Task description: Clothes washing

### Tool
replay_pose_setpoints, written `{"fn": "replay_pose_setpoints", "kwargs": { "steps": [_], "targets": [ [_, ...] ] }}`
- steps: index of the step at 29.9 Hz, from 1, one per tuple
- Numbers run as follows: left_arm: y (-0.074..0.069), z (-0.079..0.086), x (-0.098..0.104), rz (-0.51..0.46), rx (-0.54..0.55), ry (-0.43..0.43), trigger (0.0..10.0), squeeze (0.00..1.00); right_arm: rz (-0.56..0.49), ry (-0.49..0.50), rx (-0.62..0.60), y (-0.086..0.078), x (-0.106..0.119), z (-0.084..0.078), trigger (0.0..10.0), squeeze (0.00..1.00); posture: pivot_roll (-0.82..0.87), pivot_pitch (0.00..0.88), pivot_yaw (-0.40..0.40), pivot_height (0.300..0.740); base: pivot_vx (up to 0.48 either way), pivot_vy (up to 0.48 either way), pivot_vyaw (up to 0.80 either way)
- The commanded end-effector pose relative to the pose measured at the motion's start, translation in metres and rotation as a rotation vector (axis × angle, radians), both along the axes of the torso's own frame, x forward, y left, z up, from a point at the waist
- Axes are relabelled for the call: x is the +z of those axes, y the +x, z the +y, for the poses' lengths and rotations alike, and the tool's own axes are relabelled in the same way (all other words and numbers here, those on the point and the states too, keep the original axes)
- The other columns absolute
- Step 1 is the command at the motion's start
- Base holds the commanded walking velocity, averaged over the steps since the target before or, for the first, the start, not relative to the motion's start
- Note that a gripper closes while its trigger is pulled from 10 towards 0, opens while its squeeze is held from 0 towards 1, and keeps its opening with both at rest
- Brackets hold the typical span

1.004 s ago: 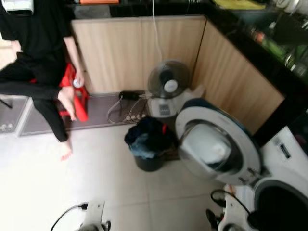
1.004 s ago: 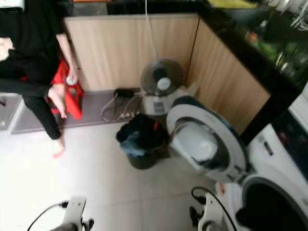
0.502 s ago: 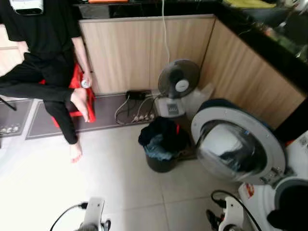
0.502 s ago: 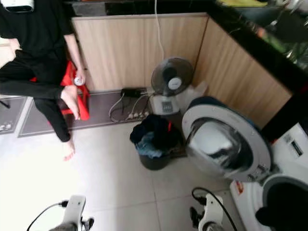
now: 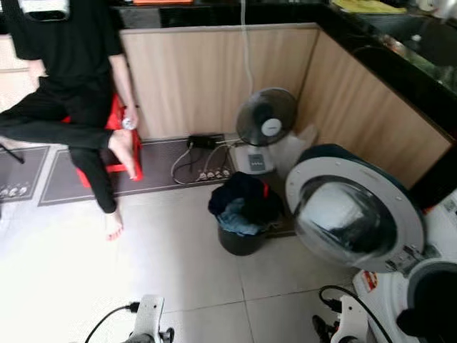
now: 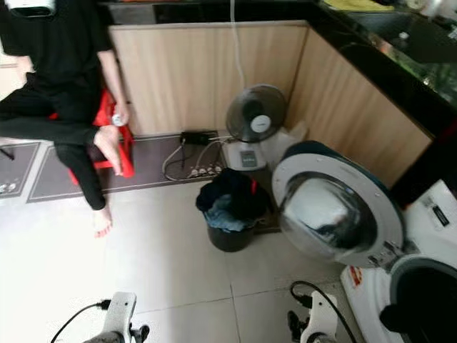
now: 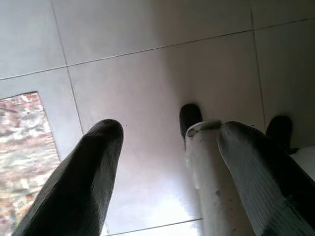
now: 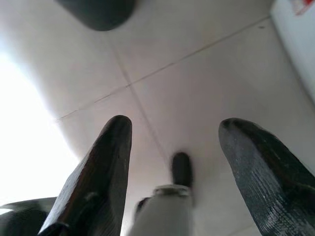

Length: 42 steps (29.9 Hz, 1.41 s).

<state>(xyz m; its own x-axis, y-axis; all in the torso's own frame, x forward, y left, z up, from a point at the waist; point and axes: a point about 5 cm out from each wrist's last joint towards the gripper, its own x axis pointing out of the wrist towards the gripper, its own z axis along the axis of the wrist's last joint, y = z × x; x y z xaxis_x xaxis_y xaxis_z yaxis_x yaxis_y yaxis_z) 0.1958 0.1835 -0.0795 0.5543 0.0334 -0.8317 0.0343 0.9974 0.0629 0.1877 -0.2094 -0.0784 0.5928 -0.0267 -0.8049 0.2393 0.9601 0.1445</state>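
Observation:
A black bin (image 5: 240,239) heaped with dark and blue clothes (image 5: 243,207) stands on the tiled floor in front of me. To its right a white front-loading washing machine (image 5: 435,286) has its round door (image 5: 353,211) swung wide, the drum opening (image 5: 434,304) dark. Both arms hang low at the picture's lower edge. In the left wrist view my left gripper (image 7: 167,132) is open over bare tiles. My right gripper (image 8: 174,130) is open too, with nothing between its fingers and the bin's base above them.
A person in black sits on a red stool (image 5: 114,136) at the left, one bare foot (image 5: 113,225) on the floor. A standing fan (image 5: 265,121), a power strip and cables (image 5: 203,168) lie by the wooden cabinets (image 5: 214,78). A grey mat (image 5: 43,179) lies at the left.
The whole picture has shifted right and slightly down, so the camera has turned left and the washer sits nearer the right edge. Bin and door hold the same pose; both grippers have moved.

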Motion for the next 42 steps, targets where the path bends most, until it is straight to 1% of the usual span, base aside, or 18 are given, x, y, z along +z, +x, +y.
{"fn": "replay_pose_setpoints", "kwargs": {
  "steps": [1, 4, 7, 14, 16, 22, 28, 31, 42],
  "targets": [
    [-0.0009, -0.0034, -0.0008, 0.006, -0.002, -0.015, 10.0, 0.00, 0.028, 0.001, -0.018, -0.0098, -0.0037, -0.0059, 10.0, 0.00, 0.03, 0.037, -0.015, 0.740, 0.000, 0.480, -0.80],
    [-0.0012, -0.0034, -0.0010, 0.006, -0.006, -0.015, 10.0, 0.00, 0.033, 0.002, -0.012, -0.0104, -0.0040, -0.0057, 10.0, 0.00, 0.03, 0.032, -0.015, 0.740, 0.000, 0.480, -0.80],
    [-0.0017, -0.0034, -0.0013, 0.008, -0.007, -0.014, 10.0, 0.00, 0.028, -0.014, -0.005, -0.0103, -0.0037, -0.0064, 10.0, 0.00, 0.03, 0.024, -0.014, 0.740, 0.000, 0.393, 0.00],
    [-0.0025, -0.0032, -0.0016, 0.010, -0.013, -0.013, 10.0, 0.00, 0.038, -0.012, -0.008, -0.0120, -0.0047, -0.0061, 10.0, 0.00, 0.02, 0.018, -0.014, 0.740, 0.000, 0.394, 0.00],
    [-0.0027, -0.0033, -0.0017, 0.009, -0.013, -0.013, 10.0, 0.00, 0.045, -0.016, 0.000, -0.0126, -0.0050, -0.0062, 10.0, 0.00, 0.02, 0.014, -0.015, 0.740, 0.000, 0.262, -0.80],
    [-0.0019, -0.0037, -0.0013, 0.004, -0.024, -0.010, 10.0, 0.00, 0.055, -0.019, 0.016, -0.0129, -0.0052, -0.0065, 10.0, 0.00, 0.02, 0.019, -0.017, 0.740, 0.000, 0.000, -0.80],
    [-0.0003, -0.0039, -0.0004, -0.004, -0.017, -0.013, 10.0, 0.00, 0.056, -0.020, 0.021, -0.0113, -0.0044, -0.0068, 10.0, 0.00, 0.03, 0.034, -0.021, 0.740, 0.000, 0.000, 0.00],
    [0.0002, -0.0037, -0.0003, 0.000, -0.023, -0.005, 10.0, 0.00, 0.056, -0.020, 0.022, -0.0105, -0.0041, -0.0070, 10.0, 0.00, 0.03, 0.044, -0.023, 0.740, 0.000, 0.000, -0.80],
    [0.0002, -0.0035, -0.0003, 0.004, -0.007, -0.010, 10.0, 0.00, 0.063, -0.017, 0.025, -0.0100, -0.0040, -0.0068, 10.0, 0.00, 0.03, 0.058, -0.022, 0.740, 0.000, 0.000, 0.00]
  ]
}}
